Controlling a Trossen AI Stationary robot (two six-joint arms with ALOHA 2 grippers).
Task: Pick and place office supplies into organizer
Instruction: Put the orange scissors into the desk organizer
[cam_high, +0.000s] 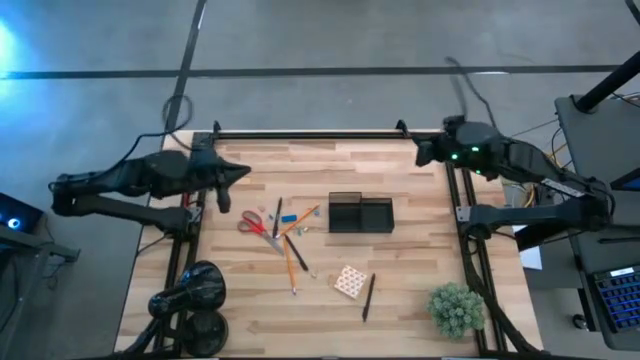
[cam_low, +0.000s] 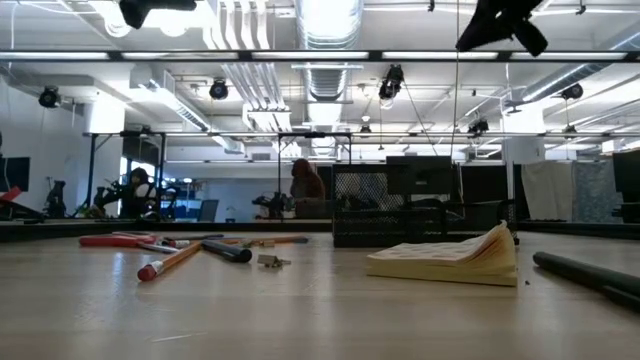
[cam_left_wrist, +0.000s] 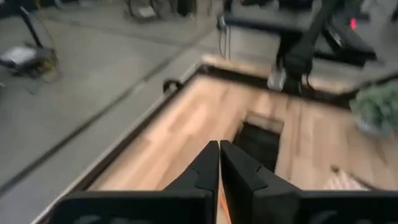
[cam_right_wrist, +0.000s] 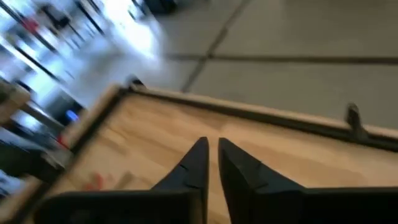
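The dark two-compartment organizer (cam_high: 360, 214) stands at mid-table and also shows in the low view (cam_low: 390, 215). To its left lie the red-handled scissors (cam_high: 252, 224), a tiny blue piece (cam_high: 289, 217) and orange and dark pencils (cam_high: 291, 250). The yellowish note pad (cam_high: 349, 281) and a dark pen (cam_high: 368, 297) lie nearer the front. My left gripper (cam_high: 240, 172) is shut and empty, raised above the far left of the table. My right gripper (cam_high: 425, 150) is shut and empty, raised over the far right corner.
A green spiky plant ball (cam_high: 456, 308) sits at the near right corner. A black round lamp-like object (cam_high: 195, 295) sits at the near left corner. A black rail (cam_high: 310, 133) runs along the far edge. Bare wood (cam_high: 420, 250) lies right of the organizer.
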